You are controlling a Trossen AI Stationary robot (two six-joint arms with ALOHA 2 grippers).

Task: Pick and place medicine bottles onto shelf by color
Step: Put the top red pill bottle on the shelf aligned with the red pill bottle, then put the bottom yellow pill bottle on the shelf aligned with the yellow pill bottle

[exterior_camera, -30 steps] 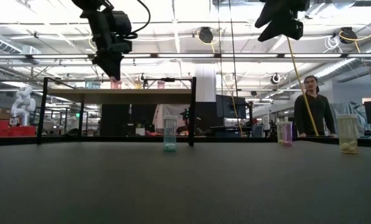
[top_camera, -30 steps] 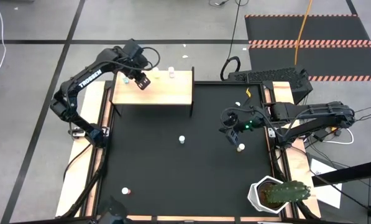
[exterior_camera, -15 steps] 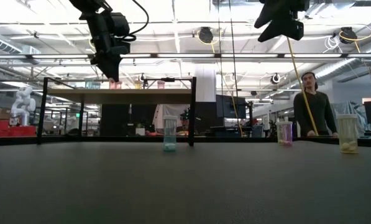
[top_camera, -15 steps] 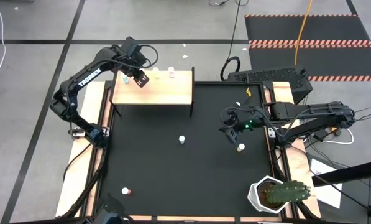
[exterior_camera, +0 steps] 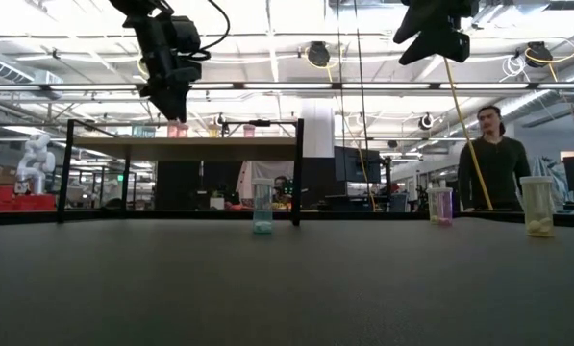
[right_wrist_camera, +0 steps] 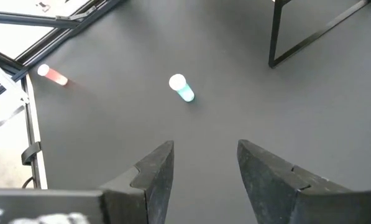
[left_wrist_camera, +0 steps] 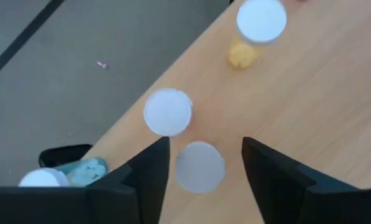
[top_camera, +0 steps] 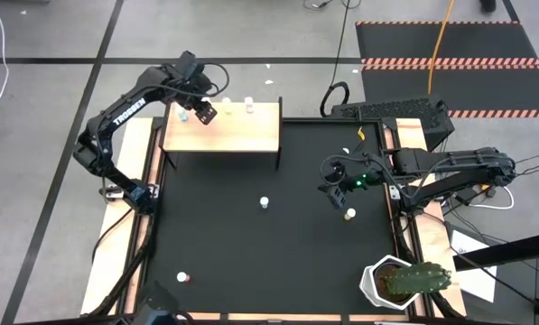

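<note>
My left gripper (left_wrist_camera: 201,163) hangs with jaws apart over a bottle just set on the shelf (top_camera: 242,131) among others, while four bottles wait on the mat and my right gripper (right_wrist_camera: 201,165) is open.

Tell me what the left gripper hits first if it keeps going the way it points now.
Most likely the white-capped bottle standing between the open fingers of the left gripper, then the shelf beneath it. How far above the cap it hangs is unclear.
</note>
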